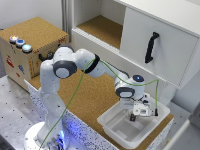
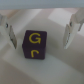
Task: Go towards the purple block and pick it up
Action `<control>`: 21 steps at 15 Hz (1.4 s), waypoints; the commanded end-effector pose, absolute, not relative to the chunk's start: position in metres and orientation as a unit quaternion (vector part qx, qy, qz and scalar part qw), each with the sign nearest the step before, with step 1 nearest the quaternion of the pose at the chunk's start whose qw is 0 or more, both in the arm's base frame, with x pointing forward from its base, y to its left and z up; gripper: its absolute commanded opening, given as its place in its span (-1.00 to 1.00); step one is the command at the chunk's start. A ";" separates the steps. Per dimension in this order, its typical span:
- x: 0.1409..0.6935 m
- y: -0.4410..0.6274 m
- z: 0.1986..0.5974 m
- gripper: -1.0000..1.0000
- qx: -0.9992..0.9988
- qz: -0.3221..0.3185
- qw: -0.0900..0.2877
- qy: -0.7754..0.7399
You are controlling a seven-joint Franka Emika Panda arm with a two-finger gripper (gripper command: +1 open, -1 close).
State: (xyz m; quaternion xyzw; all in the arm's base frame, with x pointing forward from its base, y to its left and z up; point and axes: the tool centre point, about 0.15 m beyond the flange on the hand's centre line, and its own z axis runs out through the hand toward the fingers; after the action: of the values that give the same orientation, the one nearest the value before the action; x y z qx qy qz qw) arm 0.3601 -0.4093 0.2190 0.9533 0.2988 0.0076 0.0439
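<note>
Arm: a white, glossy Franka arm (image 1: pixel 75 67) with rounded joints reaches from the lower left of the exterior view toward the lower right; a thin green cable runs along it.

Gripper: the gripper (image 1: pixel 133 118) hangs over the white tub (image 1: pixel 112 127); whether its tip is inside the tub cannot be told.

Jaws: spread wide in the wrist view, one pale finger (image 2: pixel 8 31) on each side of the block and both clear of it; nothing is held.

Purple block: the purple block (image 2: pixel 34 43) is a small, dark, roughly cubic piece with rounded yellow markings on two faces. It sits on the tub's smooth white floor, between the two fingers. In the exterior view it can be made out just below the gripper.

White tub: a shallow rectangular plastic container with thin walls, on the worktop (image 1: pixel 92 95) at the lower right of the exterior view.

Worktop: a brown, cork-like grainy surface with a speckled white edge.

Cabinet: a white cupboard (image 1: pixel 150 40) with a black handle fills the upper right.

Box: a cork-topped box (image 1: pixel 32 42) with round buttons stands in the upper left.
</note>
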 end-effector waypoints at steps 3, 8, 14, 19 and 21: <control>0.369 -0.416 0.204 -1.00 0.952 -0.012 0.001 0.307; 0.373 -0.407 0.206 -1.00 0.950 -0.014 0.006 0.311; 0.353 -0.422 0.230 -1.00 0.972 -0.019 -0.009 0.233; 0.350 -0.428 0.304 -1.00 0.988 0.054 0.019 0.140; 0.345 -0.417 0.332 -1.00 0.989 0.083 0.013 0.121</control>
State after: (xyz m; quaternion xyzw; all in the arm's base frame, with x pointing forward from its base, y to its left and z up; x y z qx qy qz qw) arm 0.3527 -0.4299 0.2585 0.9841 0.1693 0.0272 0.0458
